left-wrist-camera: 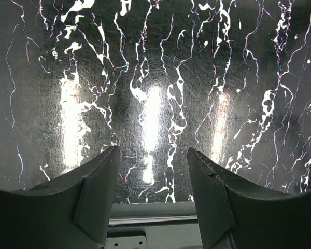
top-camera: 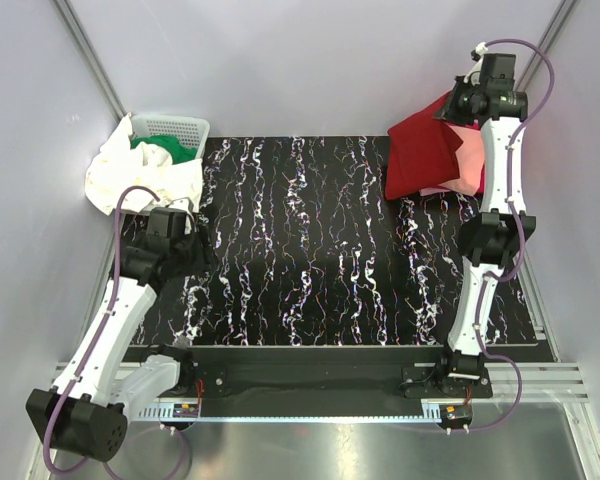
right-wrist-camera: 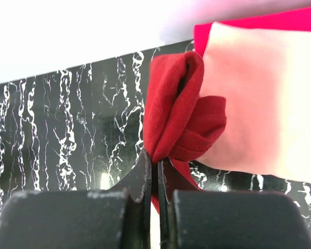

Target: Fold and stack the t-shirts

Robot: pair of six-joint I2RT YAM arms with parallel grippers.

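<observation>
Spreading across most of the scene, the black, white-veined table [top-camera: 310,270] carries clothes at its two far corners. At the far right the dark red t-shirt [top-camera: 425,150] hangs from the right gripper, held up over the salmon pink t-shirt [top-camera: 470,170], which lies under it and shows at its right side. In the right wrist view a strip of the magenta t-shirt [right-wrist-camera: 269,19] shows beyond the salmon one. The right arm [top-camera: 495,190] reaches along the right edge of the table to that corner. At the far left the white t-shirt [top-camera: 115,180] hangs crumpled over the rim of the white lattice basket [top-camera: 180,127] and spills towards the table edge. The green t-shirt [top-camera: 175,150] lies inside the basket, touching the white one. The left arm [top-camera: 130,290] is bent over the near left part of the table, its wrist just beside the white t-shirt. The right fingers [right-wrist-camera: 140,181] are pressed together on a pinched fold of the dark red t-shirt. The left fingers [left-wrist-camera: 101,192] stand apart with nothing between them, over bare table
</observation>
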